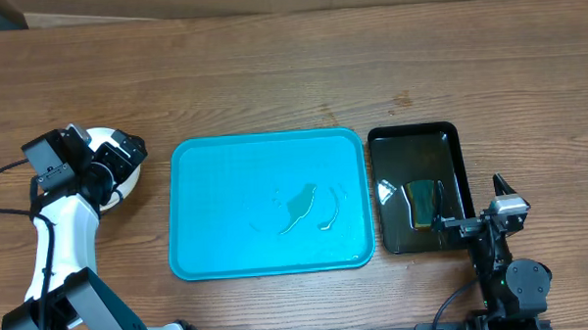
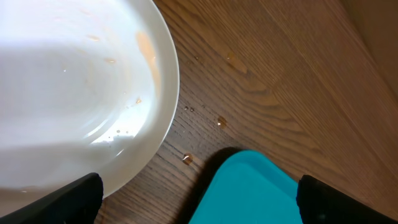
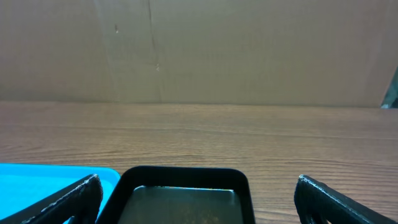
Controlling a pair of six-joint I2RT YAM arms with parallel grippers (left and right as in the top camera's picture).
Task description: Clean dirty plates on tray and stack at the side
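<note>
White smeared plate [image 2: 74, 81] near turquoise tray [image 2: 249, 190] — left claw [image 2: 199, 196] wide, right claw [image 3: 199, 194] wide

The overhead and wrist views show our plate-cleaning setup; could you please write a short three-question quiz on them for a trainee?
1. True or false: a plate lies on the turquoise tray.
2. What dots the table beside the white plate? A) coins B) droplets C) spoons
3. Fill in: the black tray holds a ___.
Key: 1 false; 2 B; 3 sponge.
</note>
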